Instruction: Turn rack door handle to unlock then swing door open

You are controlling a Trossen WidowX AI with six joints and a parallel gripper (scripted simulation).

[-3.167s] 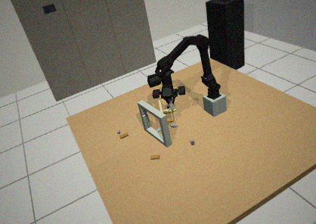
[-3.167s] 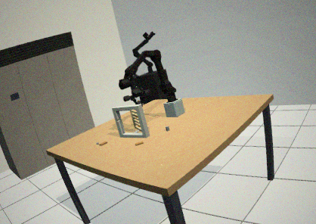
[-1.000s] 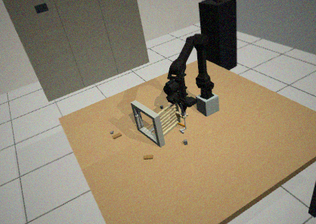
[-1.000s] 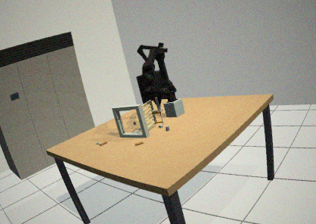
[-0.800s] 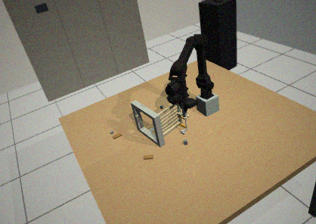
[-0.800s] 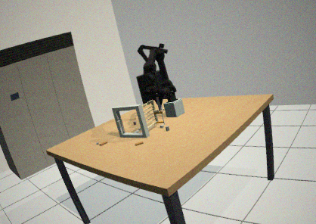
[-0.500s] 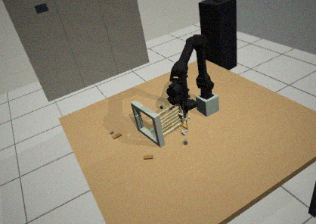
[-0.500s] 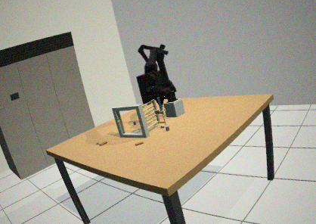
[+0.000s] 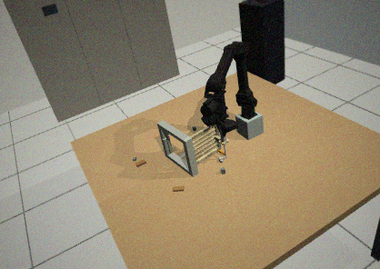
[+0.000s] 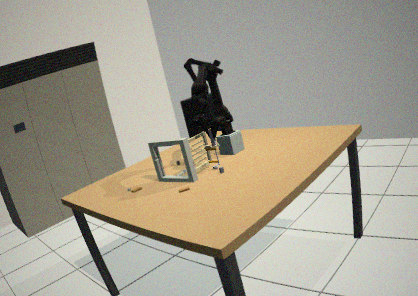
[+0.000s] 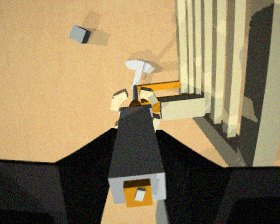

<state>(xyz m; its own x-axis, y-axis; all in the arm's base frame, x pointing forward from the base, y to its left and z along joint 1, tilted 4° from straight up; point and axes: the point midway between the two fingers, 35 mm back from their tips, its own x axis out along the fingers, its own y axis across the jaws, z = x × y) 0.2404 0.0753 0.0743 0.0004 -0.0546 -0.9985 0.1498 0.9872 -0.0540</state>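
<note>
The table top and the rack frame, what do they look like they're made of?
Table top: probably wood or laminate, matte, from its tan colour.
Frame: painted metal or plastic, from its even grey-green; I can't tell which.
</note>
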